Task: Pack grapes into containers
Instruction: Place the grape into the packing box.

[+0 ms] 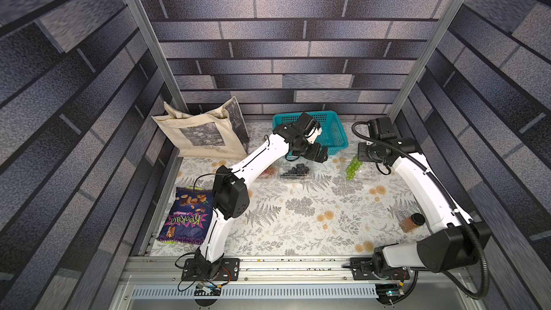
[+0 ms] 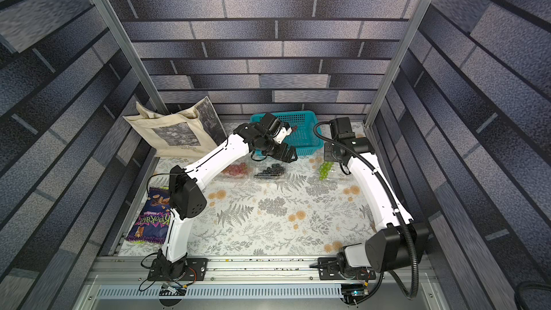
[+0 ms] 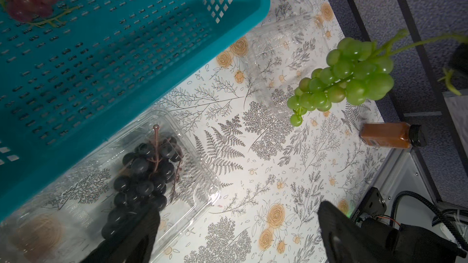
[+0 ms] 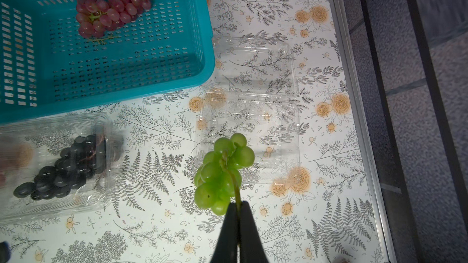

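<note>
**Illumination and image quality in four views**

We see the floral table (image 1: 298, 222) brightly, evenly lit from above; the brick-patterned walls (image 1: 74, 114) are dim and stretch toward the edges of both top views. In the right wrist view the green bunch (image 4: 222, 170) is sharp, the container of dark grapes (image 4: 58, 168) blurred. In the left wrist view we note glare on that container's rim and soft, dark fingers (image 3: 131, 236) on the left gripper (image 3: 238, 207).
</note>
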Controlling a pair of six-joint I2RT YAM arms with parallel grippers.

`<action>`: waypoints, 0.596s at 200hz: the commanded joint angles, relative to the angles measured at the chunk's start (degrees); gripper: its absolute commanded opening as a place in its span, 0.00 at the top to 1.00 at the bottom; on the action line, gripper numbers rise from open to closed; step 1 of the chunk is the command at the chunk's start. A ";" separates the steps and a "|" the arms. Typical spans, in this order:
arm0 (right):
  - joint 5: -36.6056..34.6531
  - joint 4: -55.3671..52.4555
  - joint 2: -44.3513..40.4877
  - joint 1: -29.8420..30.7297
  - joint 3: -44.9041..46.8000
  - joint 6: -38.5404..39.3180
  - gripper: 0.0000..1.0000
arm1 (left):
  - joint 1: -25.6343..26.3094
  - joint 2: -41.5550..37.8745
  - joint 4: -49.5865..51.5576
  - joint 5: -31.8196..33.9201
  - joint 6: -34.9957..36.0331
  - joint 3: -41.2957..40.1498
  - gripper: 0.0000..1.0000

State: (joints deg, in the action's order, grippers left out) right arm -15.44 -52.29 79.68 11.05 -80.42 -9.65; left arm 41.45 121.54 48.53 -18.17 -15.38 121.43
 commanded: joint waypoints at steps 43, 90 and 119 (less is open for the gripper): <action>0.03 2.21 -2.40 -2.01 3.73 -3.56 1.00 | 1.16 -4.47 -4.85 -1.72 -2.73 -3.74 0.00; 4.58 2.81 -3.05 -2.81 3.37 -5.82 1.00 | 1.18 -4.38 -5.02 -1.86 -2.73 -3.92 0.00; 6.92 3.17 -1.93 -3.31 2.95 -8.32 1.00 | 1.26 -4.62 -5.83 -2.17 -2.95 -4.78 0.00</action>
State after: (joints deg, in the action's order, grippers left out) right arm -11.29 -50.30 77.87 8.40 -77.01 -14.81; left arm 42.41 119.81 43.66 -19.29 -17.17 117.91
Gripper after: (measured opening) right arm 0.044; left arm 0.999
